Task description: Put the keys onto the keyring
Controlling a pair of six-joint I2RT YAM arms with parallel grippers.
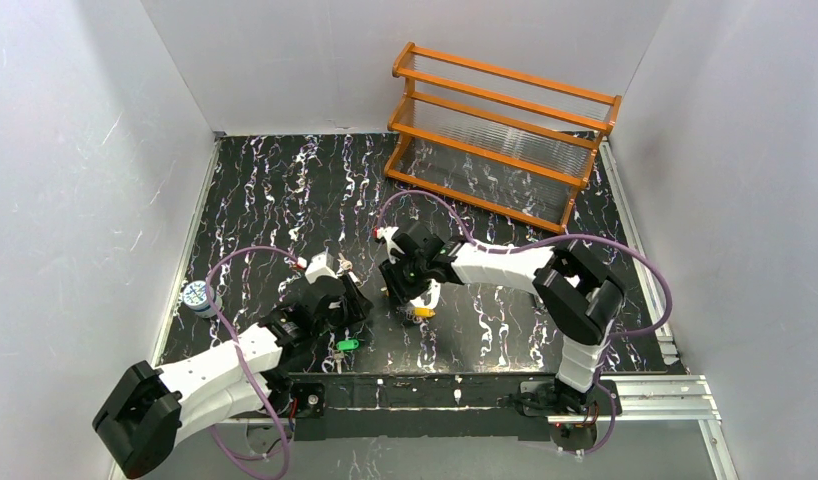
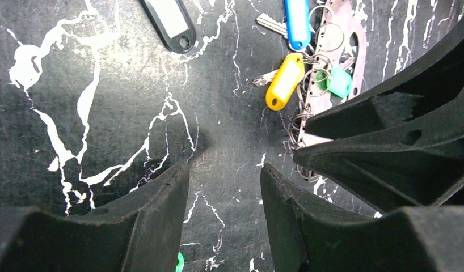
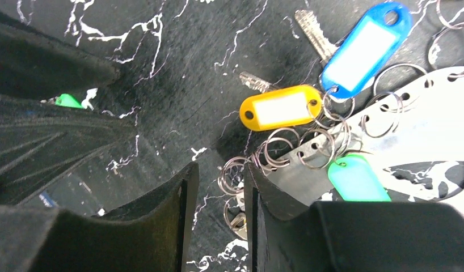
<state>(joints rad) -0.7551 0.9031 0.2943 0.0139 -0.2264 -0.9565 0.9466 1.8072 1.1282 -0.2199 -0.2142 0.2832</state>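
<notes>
Keyring [image 3: 439, 124]: yellow key [image 3: 281, 107], blue key [image 3: 363, 48], green key [image 3: 357, 180] against it.

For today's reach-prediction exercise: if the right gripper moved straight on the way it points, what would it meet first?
Likely the small wire rings just ahead of the right gripper; depth is unclear.

The keyring [image 3: 422, 107] runs off the picture's right edge. Its near end is hidden under the right gripper [image 3: 221, 175] — the green key [image 3: 354, 178] lying on it is partly covered too.
</notes>
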